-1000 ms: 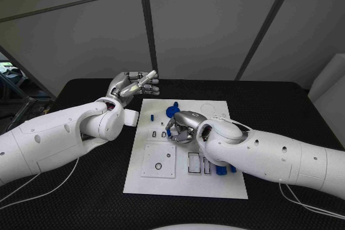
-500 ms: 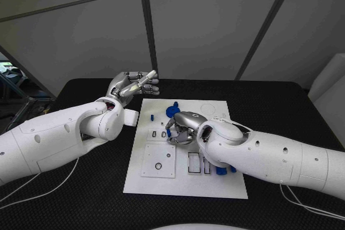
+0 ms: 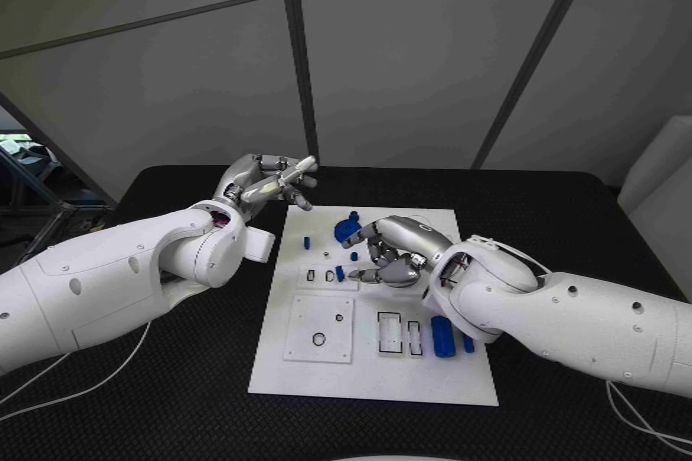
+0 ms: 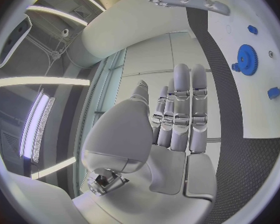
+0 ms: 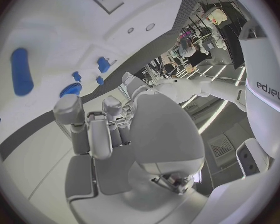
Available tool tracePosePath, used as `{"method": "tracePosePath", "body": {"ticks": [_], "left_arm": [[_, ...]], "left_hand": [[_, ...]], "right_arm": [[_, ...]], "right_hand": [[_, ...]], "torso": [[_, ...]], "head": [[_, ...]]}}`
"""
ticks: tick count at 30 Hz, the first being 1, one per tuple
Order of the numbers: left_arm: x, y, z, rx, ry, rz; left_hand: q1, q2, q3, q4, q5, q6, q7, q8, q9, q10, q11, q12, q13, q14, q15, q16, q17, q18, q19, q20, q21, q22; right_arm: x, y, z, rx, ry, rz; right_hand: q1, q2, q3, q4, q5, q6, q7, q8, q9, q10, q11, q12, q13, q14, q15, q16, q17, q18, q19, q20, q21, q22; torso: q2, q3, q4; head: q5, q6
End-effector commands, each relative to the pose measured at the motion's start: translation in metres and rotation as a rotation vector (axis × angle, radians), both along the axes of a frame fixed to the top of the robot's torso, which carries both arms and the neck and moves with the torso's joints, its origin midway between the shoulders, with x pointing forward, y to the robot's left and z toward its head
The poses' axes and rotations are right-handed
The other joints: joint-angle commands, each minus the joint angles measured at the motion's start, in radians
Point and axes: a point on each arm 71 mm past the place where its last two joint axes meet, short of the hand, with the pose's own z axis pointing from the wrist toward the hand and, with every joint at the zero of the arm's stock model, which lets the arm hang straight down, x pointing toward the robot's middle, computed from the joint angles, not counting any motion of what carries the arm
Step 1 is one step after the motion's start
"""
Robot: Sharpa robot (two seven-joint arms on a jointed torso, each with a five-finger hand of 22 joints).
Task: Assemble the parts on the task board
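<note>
Parts on the task board lie scattered, and from where I stand the pair nearest the robot's body are two long blue parts: a fat capsule-shaped one and a slimmer one just beside it. Both lie partly under the right forearm, behind the right robot hand, long axes running up the board away from the robot. A row of empty rectangular slots sits just to their inner side.

Further out, the right robot hand hovers low over the middle of the board, fingers curled and loosely apart. I cannot tell whether its fingertips pinch anything; a small blue part stands just beside them, on the side toward the left arm. I judge this the relation that matters: that piece is right at the right hand's fingertips, while the left hand is well apart from it.

Beyond the right hand's fingers come a small blue peg and then the blue gear, near the board's far end.

Farthest out, the left robot hand is raised off the worktop past the board's far corner, fingers extended side by side, holding nothing. Its wrist camera looks down at the gear off to one side.
</note>
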Motion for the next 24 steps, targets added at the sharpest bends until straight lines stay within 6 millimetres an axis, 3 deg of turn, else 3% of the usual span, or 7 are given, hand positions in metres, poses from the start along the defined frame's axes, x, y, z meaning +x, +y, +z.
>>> {"method": "tracePosePath", "body": {"ticks": [1, 5, 10, 12, 17, 21, 24], "left_arm": [[-0.001, -0.002, -0.006, 0.167, 0.047, -0.071], [-0.004, -0.001, -0.013, 0.318, 0.106, -0.127], [-0.011, -0.005, -0.023, 0.557, 0.188, -0.205], [-0.014, -0.007, -0.026, 0.668, 0.231, -0.231], [-0.014, -0.015, -0.027, 0.894, 0.304, -0.263], [-0.012, -0.024, -0.03, 0.999, 0.347, -0.286], [-0.011, -0.031, -0.034, 1.061, 0.378, -0.304]], "left_hand": [[0.0, 0.005, -0.011, 0.001, -0.005, 0.013, -0.01, 0.004, 0.006, 0.04, -0.014, 0.042, 0.041, 0.019, -0.014, 0.241, 0.215, -0.013, 0.04, -0.014, 0.136, 0.141], [-0.022, 0.01, -0.027, 0.026, 0.002, 0.028, -0.029, 0.019, 0.029, 0.045, -0.038, 0.172, 0.169, -0.007, -0.035, 0.472, 0.43, -0.046, 0.087, -0.033, 0.398, 0.448], [-0.088, 0.011, -0.062, 0.073, -0.006, 0.063, -0.052, 0.065, 0.074, 0.055, -0.055, 0.384, 0.351, 0.006, -0.047, 0.585, 0.534, -0.079, 0.143, -0.043, 0.596, 0.715], [-0.14, 0.033, -0.09, 0.064, -0.001, 0.064, -0.07, 0.112, 0.128, 0.045, -0.069, 0.662, 0.625, 0.012, -0.056, 0.618, 0.566, -0.093, 0.172, -0.059, 0.686, 0.84], [-0.184, 0.04, -0.131, 0.078, -0.007, 0.055, -0.084, 0.206, 0.238, 0.069, -0.08, 0.924, 0.892, 0.012, -0.069, 0.624, 0.577, -0.116, 0.211, -0.061, 0.77, 0.978], [-0.177, 0.051, -0.142, 0.079, -0.007, 0.016, -0.087, 0.265, 0.321, 0.066, -0.083, 0.979, 0.949, 0.012, -0.073, 0.623, 0.58, -0.131, 0.247, -0.065, 0.817, 1.063], [-0.171, 0.06, -0.147, 0.078, -0.006, -0.018, -0.085, 0.285, 0.36, 0.024, -0.08, 0.934, 0.899, 0.012, -0.071, 0.622, 0.581, -0.133, 0.254, -0.065, 0.823, 1.075]], "right_arm": [[-0.003, -0.007, 0.014, 0.134, 0.008, 0.062], [0.003, -0.026, 0.027, 0.184, 0.054, 0.039], [0.02, -0.058, 0.045, 0.252, 0.097, -0.04], [0.028, -0.073, 0.052, 0.286, 0.114, -0.083], [0.047, -0.101, 0.061, 0.359, 0.146, -0.169], [0.058, -0.114, 0.063, 0.386, 0.149, -0.205], [0.064, -0.12, 0.063, 0.395, 0.144, -0.222]], "right_hand": [[0.014, 0.003, -0.007, -0.003, 0.011, 0.014, 0.0, 0.008, 0.002, -0.019, -0.002, -0.02, -0.021, 0.054, 0.001, -0.011, 0.092, 0.017, -0.013, -0.001, -0.014, -0.019], [0.028, 0.014, 0.0, -0.006, 0.028, 0.062, -0.011, 0.034, 0.008, -0.075, -0.015, -0.105, -0.112, 0.034, -0.01, -0.059, 0.029, 0.033, -0.067, -0.008, -0.073, -0.108], [0.032, 0.016, 0.019, -0.006, 0.043, 0.097, -0.024, 0.046, 0.004, -0.142, -0.027, -0.295, -0.31, -0.022, -0.023, -0.216, -0.151, 0.069, -0.186, -0.022, -0.227, -0.322], [0.033, 0.012, 0.031, -0.005, 0.049, 0.104, -0.024, 0.046, 0.001, -0.141, -0.029, -0.348, -0.359, -0.082, -0.024, -0.375, -0.312, 0.084, -0.247, -0.025, -0.32, -0.431], [0.036, 0.0, 0.064, -0.01, 0.051, 0.12, -0.024, 0.041, 0.0, -0.12, -0.028, -0.46, -0.471, -0.155, -0.022, -0.75, -0.618, 0.083, -0.246, -0.025, -0.43, -0.501], [0.041, -0.001, 0.087, -0.016, 0.049, 0.134, -0.021, 0.038, -0.001, -0.111, -0.026, -0.534, -0.539, -0.165, -0.02, -0.854, -0.655, 0.082, -0.25, -0.021, -0.481, -0.533], [0.044, 0.001, 0.107, -0.022, 0.048, 0.145, -0.021, 0.033, -0.001, -0.095, -0.021, -0.597, -0.596, -0.16, -0.017, -0.925, -0.675, 0.082, -0.252, -0.018, -0.513, -0.552]], "torso": [[-0.015, 0.0057, -0.0028], [-0.027, 0.0107, -0.0046], [-0.044, 0.0152, -0.0047], [-0.051, 0.0182, -0.0057], [-0.062, 0.0227, -0.007], [-0.065, 0.0245, -0.0053], [-0.066, 0.0239, -0.0059]], "head": [[0.003, 0.0], [0.007, -0.002], [0.01, -0.008], [0.01, -0.016], [0.014, -0.028], [0.014, -0.033], [0.014, -0.037]]}}
